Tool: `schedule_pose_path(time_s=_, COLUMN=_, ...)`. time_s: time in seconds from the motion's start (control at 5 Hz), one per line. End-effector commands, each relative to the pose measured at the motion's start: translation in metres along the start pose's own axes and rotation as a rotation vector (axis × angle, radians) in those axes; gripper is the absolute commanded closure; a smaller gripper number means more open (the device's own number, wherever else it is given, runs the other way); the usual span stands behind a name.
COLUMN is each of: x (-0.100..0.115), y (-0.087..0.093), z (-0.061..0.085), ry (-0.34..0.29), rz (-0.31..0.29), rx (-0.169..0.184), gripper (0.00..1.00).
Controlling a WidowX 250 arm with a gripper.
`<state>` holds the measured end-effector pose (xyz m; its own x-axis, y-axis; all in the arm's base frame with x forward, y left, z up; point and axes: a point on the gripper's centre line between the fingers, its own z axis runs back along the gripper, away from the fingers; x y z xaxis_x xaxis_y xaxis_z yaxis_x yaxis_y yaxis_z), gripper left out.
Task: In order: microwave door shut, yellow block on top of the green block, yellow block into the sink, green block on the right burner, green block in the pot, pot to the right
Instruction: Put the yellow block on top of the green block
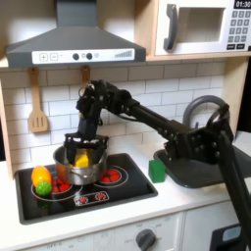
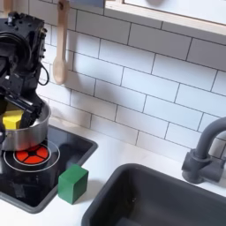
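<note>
The steel pot (image 1: 75, 167) (image 2: 25, 134) stands at the black cooktop's back middle. The yellow block (image 1: 82, 158) (image 2: 11, 118) lies inside it. My gripper (image 1: 82, 147) (image 2: 19, 104) hangs straight over the pot with its fingers reaching down to the yellow block; how the jaws stand is hidden by the wrist and the pot's rim. The green block (image 1: 157, 170) (image 2: 73, 184) sits apart, by the cooktop's right edge. The right burner (image 1: 111, 176) (image 2: 31, 157) is bare. The microwave door (image 1: 194, 26) is closed. The sink (image 2: 159, 199) lies at the second exterior view's right.
A rounded orange-yellow and green toy fruit (image 1: 41, 178) rests on the cooktop, left of the pot in the first exterior view. A wooden spoon (image 1: 37, 108) (image 2: 60, 44) hangs on the tiled wall. The dark faucet (image 1: 203, 110) (image 2: 207, 150) arches by the sink.
</note>
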<state>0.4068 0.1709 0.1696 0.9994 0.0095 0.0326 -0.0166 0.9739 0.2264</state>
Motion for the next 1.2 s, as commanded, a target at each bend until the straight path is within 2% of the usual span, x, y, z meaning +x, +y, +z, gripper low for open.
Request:
schedule_pose_path(time_s=0.0, x=0.0071, y=0.0023, z=-0.0014, ry=-0.01, rz=-0.001, rx=0.0, gripper=0.0)
schedule_pose_path(time_s=0.4, x=0.0086, y=0.0, z=-0.0058, ry=-0.002, rz=-0.008, rx=-0.006, gripper=0.0)
schedule_pose_path(time_s=0.6, x=0.0061, y=-0.0017, z=-0.0059, ry=0.0, rz=-0.007, rx=-0.009, gripper=1.0)
schedule_pose_path(time_s=0.8, x=0.0052, y=-0.0033, z=-0.0069, ry=-0.004, rz=-0.001, rx=-0.004, gripper=1.0)
schedule_pose_path(time_s=1.0, x=-0.0007, y=-0.0076, z=-0.0065, ry=0.002, rz=0.0, rx=-0.016, gripper=1.0)
